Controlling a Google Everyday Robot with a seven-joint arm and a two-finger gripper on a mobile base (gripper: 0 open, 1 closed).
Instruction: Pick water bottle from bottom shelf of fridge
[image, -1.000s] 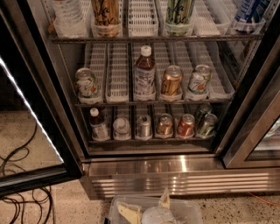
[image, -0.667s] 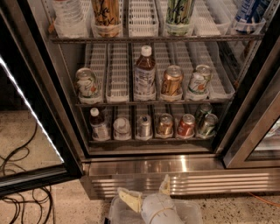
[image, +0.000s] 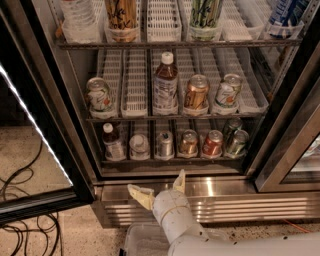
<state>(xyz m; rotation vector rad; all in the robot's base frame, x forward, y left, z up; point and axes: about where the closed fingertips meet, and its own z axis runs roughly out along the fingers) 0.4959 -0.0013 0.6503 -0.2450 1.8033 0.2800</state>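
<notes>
The fridge (image: 235, 204) stands open in front of me. The water bottle (image: 139, 145), small and clear with a white cap, stands on the bottom shelf (image: 170, 161), second from the left. To its left is a white-capped bottle of dark drink (image: 113, 142); to its right a silver can (image: 165, 144). My gripper (image: 160, 189) is open and empty. It hovers in front of the steel louvred base, just below the shelf and a little right of the water bottle. Its fingers (image: 141, 196) point away from me.
Copper (image: 189, 142), red (image: 213, 142) and green (image: 235, 140) cans fill the shelf's right side. The rack above holds a brown tea bottle (image: 165, 82) and cans. The open glass door (image: 35, 135) is at left, with black cables (image: 20, 200) on the floor. A door frame (image: 292, 140) stands at right.
My gripper has risen from the bottom edge of the view toward the fridge's base and bottom shelf. Nothing on the shelves has moved.
</notes>
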